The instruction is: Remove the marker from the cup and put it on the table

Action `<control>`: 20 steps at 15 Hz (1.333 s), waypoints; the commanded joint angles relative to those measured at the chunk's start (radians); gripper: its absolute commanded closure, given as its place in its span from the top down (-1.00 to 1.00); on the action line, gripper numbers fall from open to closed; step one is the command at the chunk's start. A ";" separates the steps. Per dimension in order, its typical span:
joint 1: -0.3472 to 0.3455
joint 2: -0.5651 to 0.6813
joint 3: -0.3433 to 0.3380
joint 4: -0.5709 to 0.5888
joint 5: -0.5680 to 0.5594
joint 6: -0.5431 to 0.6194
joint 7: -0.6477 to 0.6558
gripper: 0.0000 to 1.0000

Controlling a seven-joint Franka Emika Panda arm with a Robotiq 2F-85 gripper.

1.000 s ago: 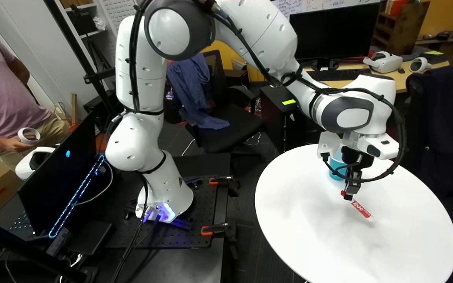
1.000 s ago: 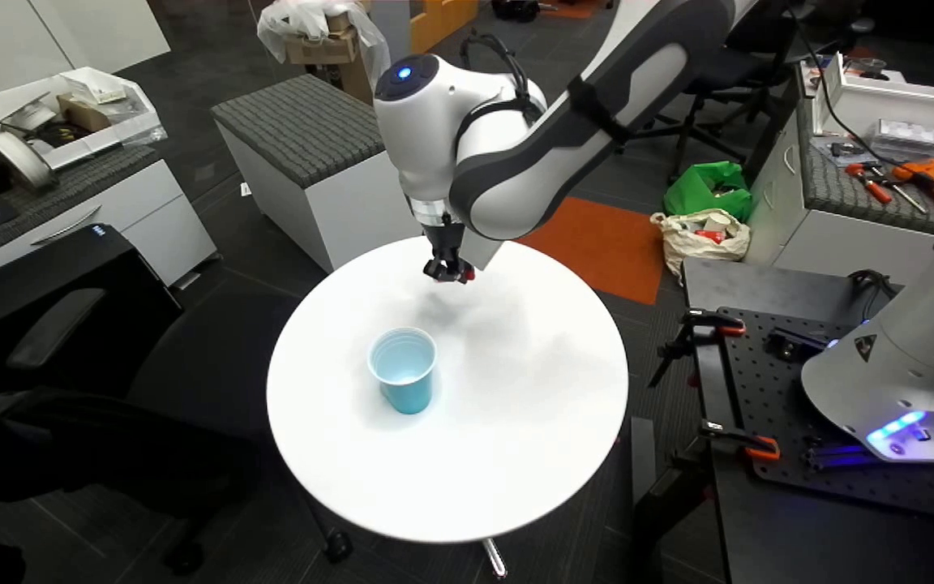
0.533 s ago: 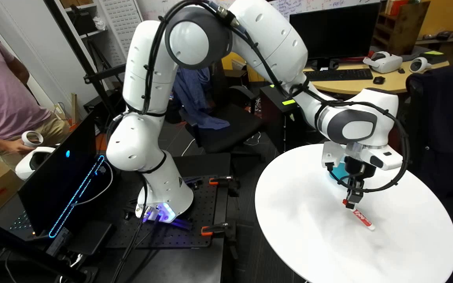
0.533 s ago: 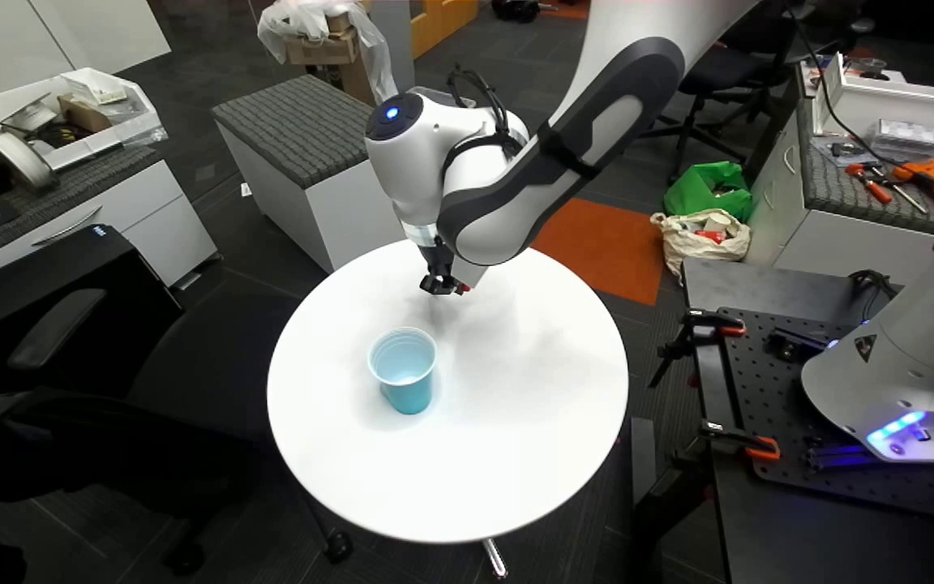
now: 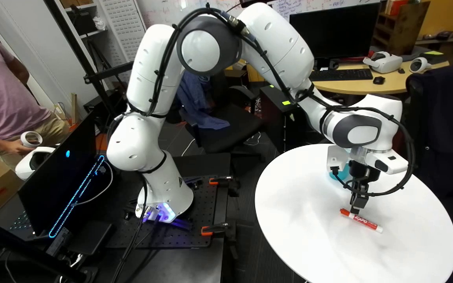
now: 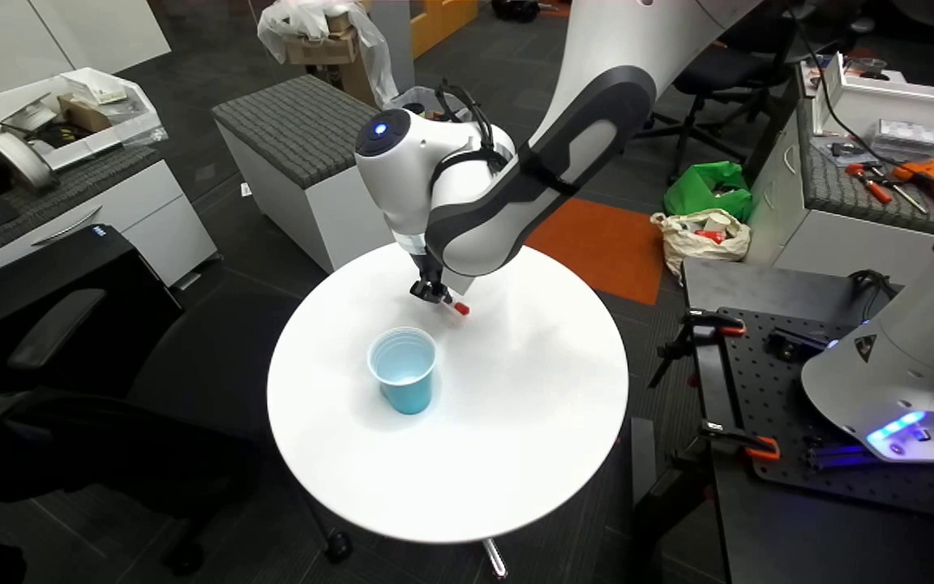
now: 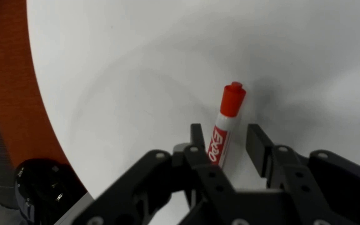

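Your hand had its jaws apart over the red-and-white marker, which showed between them in the wrist view and lay on the round counter, outside the upright turquoise cup.

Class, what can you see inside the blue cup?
In an exterior view, the cup shows pale-blue inner wall; the marker is outside it. The near wall covers the inside nearest the camera.

A headset, keyboard and mouse lie on the tan desk.
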 commanded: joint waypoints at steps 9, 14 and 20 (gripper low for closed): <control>0.004 -0.075 0.005 -0.050 0.056 0.000 -0.020 1.00; -0.036 -0.217 0.048 -0.150 0.134 0.002 -0.135 1.00; -0.082 -0.390 0.098 -0.262 0.215 -0.063 -0.332 1.00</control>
